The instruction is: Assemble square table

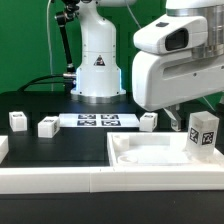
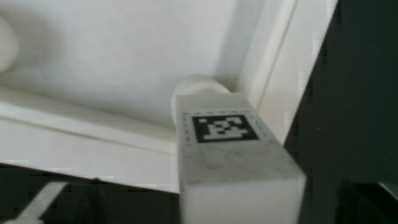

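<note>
The square table's white top (image 1: 150,156) lies flat at the exterior view's right. One tagged white leg (image 1: 203,132) stands upright at its near right corner. In the wrist view that leg (image 2: 222,135) rises from the corner of the top (image 2: 107,60), tag facing the camera. My gripper (image 1: 188,118) hangs just over the leg, and its jaws (image 2: 217,206) stand wide apart on either side of the leg's upper end without closing on it. Three more tagged legs (image 1: 17,121) (image 1: 47,127) (image 1: 148,121) lie loose on the black table.
White border rails (image 1: 60,180) frame the work area along the front and left. The marker board (image 1: 98,121) lies in front of the arm's base (image 1: 98,70). A green backdrop stands behind.
</note>
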`<state>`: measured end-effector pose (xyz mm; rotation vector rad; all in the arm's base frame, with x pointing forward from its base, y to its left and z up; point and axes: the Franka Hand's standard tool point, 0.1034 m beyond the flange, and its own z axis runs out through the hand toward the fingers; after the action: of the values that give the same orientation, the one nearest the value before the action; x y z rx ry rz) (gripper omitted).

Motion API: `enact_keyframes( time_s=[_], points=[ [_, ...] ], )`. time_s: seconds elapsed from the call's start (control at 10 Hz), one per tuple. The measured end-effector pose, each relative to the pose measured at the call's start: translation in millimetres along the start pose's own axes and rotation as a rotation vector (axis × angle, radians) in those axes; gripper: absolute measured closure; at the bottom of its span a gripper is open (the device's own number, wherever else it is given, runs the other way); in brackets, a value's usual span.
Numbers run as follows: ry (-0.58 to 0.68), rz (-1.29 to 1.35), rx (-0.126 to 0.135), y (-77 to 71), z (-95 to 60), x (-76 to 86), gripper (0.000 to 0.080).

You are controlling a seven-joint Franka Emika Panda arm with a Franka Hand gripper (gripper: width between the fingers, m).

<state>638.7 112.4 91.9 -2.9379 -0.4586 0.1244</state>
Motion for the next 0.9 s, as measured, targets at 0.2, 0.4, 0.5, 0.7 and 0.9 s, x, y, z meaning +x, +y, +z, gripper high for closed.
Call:
enact_keyframes(
  time_s=[0.2, 0.4, 0.5, 0.7, 0.9],
  points=[
    [-0.005, -0.007, 0.001, -3.1, 2.5, -1.1, 0.0269],
    [-0.005, -0.010, 0.000, -3.2, 2.4, -1.0, 0.0405],
    [-0.003, -0.006, -0.001, -3.4, 2.4, -0.6, 0.0506],
    [-0.003, 0.010, 0.000, -2.9, 2.3, -0.7, 0.0506],
    [-0.003, 0.090, 0.000, -2.8, 2.3, -0.7, 0.0506]
  ],
)
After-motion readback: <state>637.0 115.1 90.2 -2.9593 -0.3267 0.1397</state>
